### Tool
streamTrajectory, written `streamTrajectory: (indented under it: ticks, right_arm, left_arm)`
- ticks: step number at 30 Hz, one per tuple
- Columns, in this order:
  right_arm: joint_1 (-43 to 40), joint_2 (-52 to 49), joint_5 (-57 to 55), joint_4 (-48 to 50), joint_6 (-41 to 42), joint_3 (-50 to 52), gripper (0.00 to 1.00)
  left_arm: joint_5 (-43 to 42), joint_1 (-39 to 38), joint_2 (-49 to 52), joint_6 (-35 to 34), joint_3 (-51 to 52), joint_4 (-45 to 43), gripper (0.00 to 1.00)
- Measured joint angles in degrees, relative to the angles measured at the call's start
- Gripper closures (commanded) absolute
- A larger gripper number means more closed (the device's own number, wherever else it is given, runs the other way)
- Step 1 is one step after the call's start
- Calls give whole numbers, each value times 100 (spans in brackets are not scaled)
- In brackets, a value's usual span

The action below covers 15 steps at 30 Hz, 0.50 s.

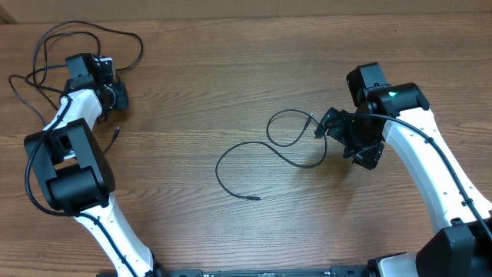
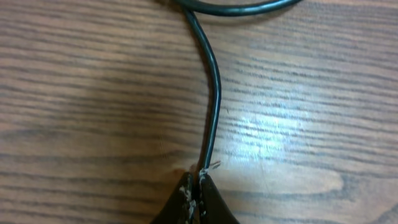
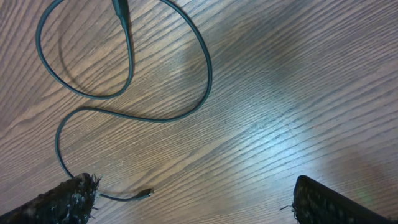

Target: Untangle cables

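A thin black cable (image 2: 214, 93) runs up from my left gripper (image 2: 198, 186), which is shut on it just above the table. In the overhead view that gripper (image 1: 117, 100) sits at the far left, beside a loose bundle of cables (image 1: 115, 35) looping at the back left corner. Another thin cable (image 1: 217, 171) lies in open loops mid-table. My right gripper (image 1: 338, 142) hovers at its right end, open wide. In the right wrist view the looped cable (image 3: 208, 68) lies ahead of the right gripper (image 3: 193, 190), with a small plug end (image 3: 146, 193) near the left finger (image 3: 68, 199).
The wooden table (image 1: 231, 77) carries only the cables. The left arm's body (image 1: 73, 165) stands at the front left, the right arm (image 1: 430, 169) along the right side. Thicker arm cords run along both arms.
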<state>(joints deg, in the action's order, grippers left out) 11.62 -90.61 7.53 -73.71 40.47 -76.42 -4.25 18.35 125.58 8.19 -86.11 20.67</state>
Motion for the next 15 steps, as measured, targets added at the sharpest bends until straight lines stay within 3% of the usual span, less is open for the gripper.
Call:
streamTrajectory:
  ticks: [15]
  right_arm:
    - [2, 0, -2, 2, -2, 0, 0]
  left_arm:
    - [931, 11, -291, -223, -61, 1266, 96]
